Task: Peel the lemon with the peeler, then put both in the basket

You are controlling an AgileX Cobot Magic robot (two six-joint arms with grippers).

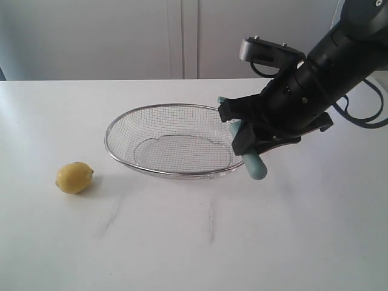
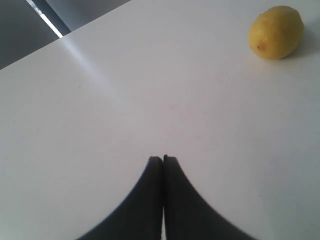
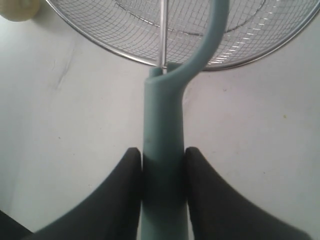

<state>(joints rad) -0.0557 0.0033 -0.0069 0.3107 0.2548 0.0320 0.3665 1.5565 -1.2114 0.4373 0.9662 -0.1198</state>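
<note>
Nearest us, our right gripper (image 3: 162, 156) clamps the teal peeler (image 3: 163, 120) by its handle, and the peeler's head reaches over the rim of the wire-mesh basket (image 3: 100, 30) just ahead of the fingers. Our left gripper (image 2: 163, 160) is closed on nothing. We see the lemon (image 2: 276, 32) on the white table (image 2: 150, 100), well ahead of that gripper and off to one side.

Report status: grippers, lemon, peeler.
Right gripper shut on peeler, at basket rim. Left gripper shut, empty. Lemon whole on table, outside basket. Nothing blocking it.
</note>
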